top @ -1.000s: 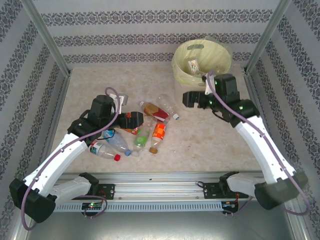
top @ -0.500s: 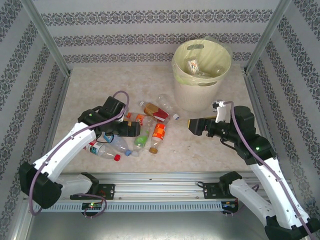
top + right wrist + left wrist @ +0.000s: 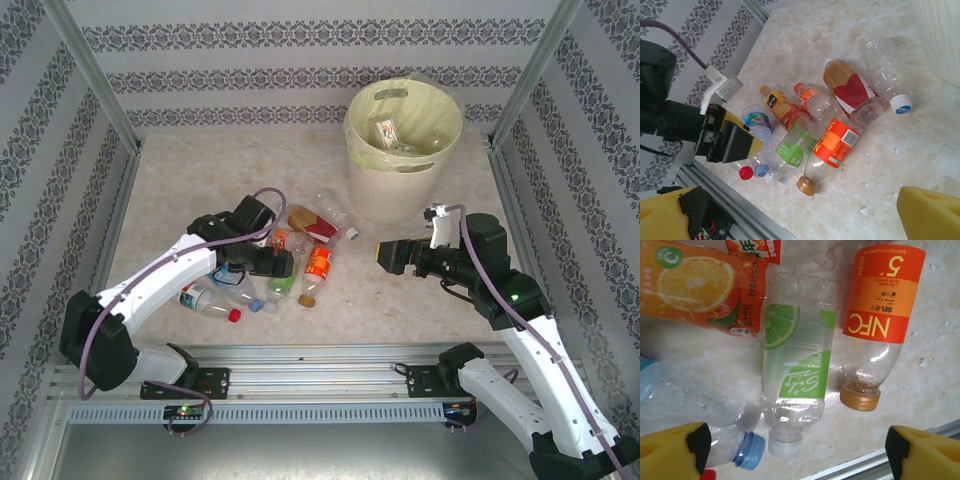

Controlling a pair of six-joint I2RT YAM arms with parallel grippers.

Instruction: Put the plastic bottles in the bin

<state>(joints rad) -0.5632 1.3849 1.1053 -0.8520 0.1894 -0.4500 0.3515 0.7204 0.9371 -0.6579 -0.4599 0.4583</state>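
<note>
1. The left gripper (image 3: 280, 263) is held low over the cluster of plastic bottles (image 3: 300, 250), well left of the bin (image 3: 385, 195) and nearer the arms' bases. Its jaws are seen apart with nothing clamped. The green-label bottle (image 3: 795, 360) lies on the table (image 3: 200, 190) in line between them, so a pick of that bottle is judged to be the step being lined up.
2. Left of the bin, the bottles are found on their sides, crowded together. The green-label one is flanked by a blue-capped bottle (image 3: 715, 435) and an orange-label bottle (image 3: 880, 315), both just beside it. A neighbour could easily be nudged as the jaws are closed.
3. The right gripper (image 3: 383, 253) is held just in front of the bin, turned toward the cluster, with its jaws wide apart and empty. It is judged to be positioned clear of the left arm's reach.
4. The bin is stood upright with its top open. Something labelled, apparently a bottle, can be made out inside. Most of the task is judged undone.
</note>
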